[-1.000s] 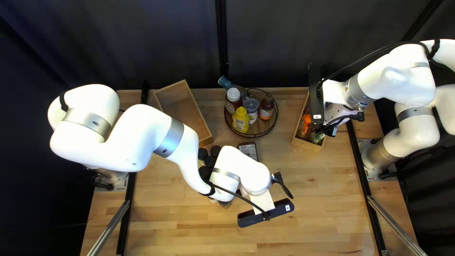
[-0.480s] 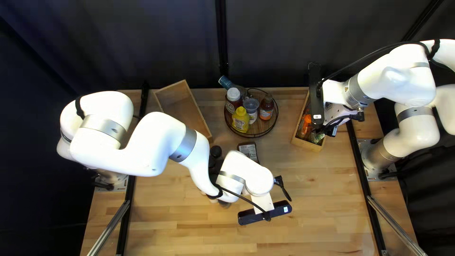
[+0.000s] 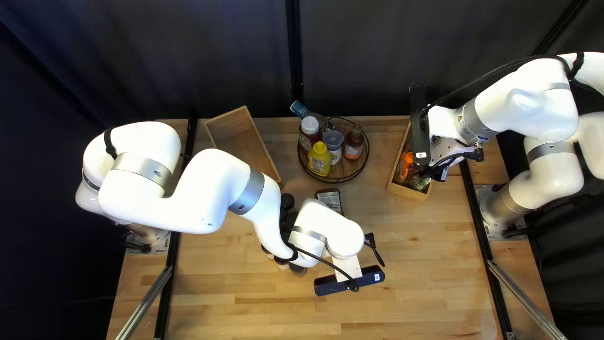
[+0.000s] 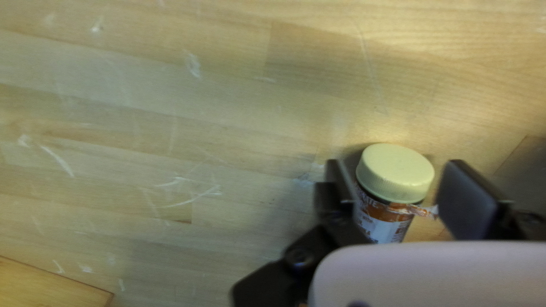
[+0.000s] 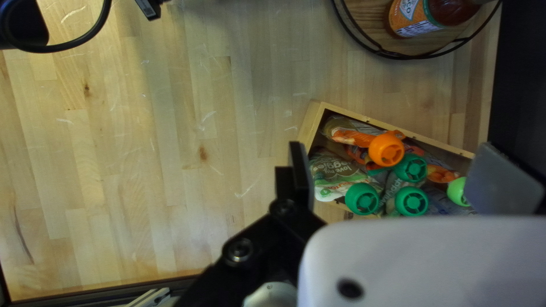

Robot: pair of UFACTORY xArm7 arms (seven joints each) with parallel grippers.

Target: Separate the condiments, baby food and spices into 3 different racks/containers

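Leaving room to swing across the desk point(image 3: 434, 264) nearer than the round rack point(image 3: 345, 169), with the far edge close behind it. Finding the wooden box point(image 3: 248, 148) left of that rack and the pouch box point(image 3: 408, 192) right of it, beneath the right end effector point(image 5: 401, 170), wide. Favouring the left end effector point(image 4: 395, 173), closing around a pale-capped jar point(image 4: 395, 170), nearer than the rack. Probably needing just a squeeze across its seemingly upright long axis.
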